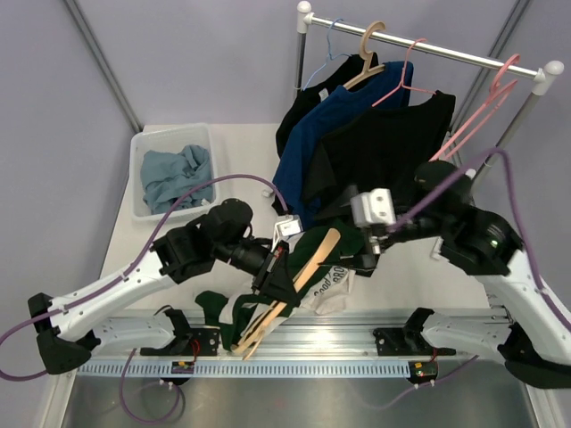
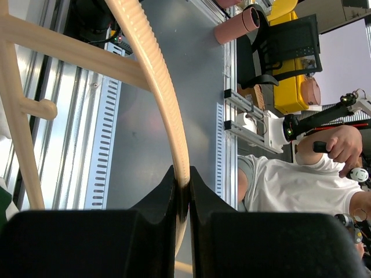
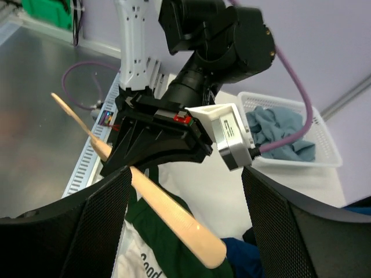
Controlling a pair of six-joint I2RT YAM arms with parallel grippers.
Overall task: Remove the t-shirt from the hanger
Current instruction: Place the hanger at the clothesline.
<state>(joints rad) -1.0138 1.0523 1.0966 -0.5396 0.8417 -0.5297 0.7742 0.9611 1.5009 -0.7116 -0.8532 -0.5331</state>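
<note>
White table (image 1: 241, 147), pale lilac walls, clothes rack (image 1: 428, 49) w/ hung shirts (image 1: 375, 143) back right, bin (image 1: 141, 152) of blue cloth (image 1: 178, 174) back left. Left gripper (image 1: 278, 272) has its jaws clamped on the wooden hanger (image 1: 308, 267), prob. to hold it up in the air near the front edge. The green t-shirt (image 1: 323, 245) is off it, lying on the table. Right gripper (image 1: 370, 252) hangs at the shirt's far end, jaws apart, likely set to grip the hanger's free end & take it over.
</note>
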